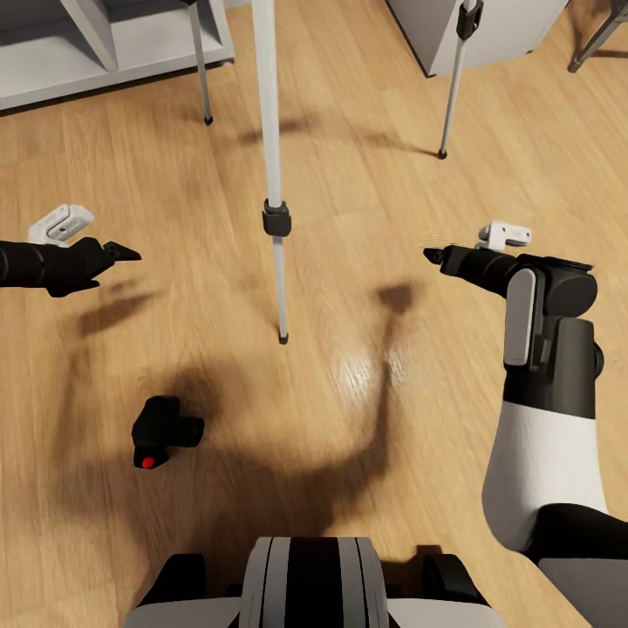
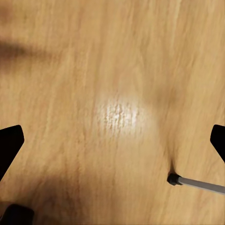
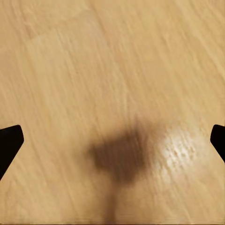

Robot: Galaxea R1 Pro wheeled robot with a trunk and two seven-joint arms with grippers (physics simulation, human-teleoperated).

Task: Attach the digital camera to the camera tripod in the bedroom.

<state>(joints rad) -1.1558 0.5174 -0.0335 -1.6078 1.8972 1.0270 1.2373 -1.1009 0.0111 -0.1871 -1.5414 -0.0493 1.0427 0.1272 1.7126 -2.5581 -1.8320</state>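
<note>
The digital camera [image 1: 166, 429] lies on the wood floor at the lower left of the head view, a small black body with its red dot facing me. The camera tripod stands ahead of it. Its nearest silver leg [image 1: 277, 270] with a black collar ends about a hand's width right of and beyond the camera. My left gripper [image 1: 126, 253] hovers open above the floor, beyond the camera. My right gripper [image 1: 433, 255] hovers open right of the tripod leg. In the left wrist view the left gripper [image 2: 112, 143] is spread wide over bare floor, with the leg's foot [image 2: 174, 178] in sight. The right gripper [image 3: 112, 140] is also spread wide over the floor.
The tripod's two far legs [image 1: 201, 70] [image 1: 453, 96] stand further back. White cube shelving [image 1: 113, 48] is at the back left, a pale cabinet [image 1: 497, 30] at the back right, and a grey stool leg [image 1: 597, 39] in the far right corner. My trunk [image 1: 305, 584] is at the bottom.
</note>
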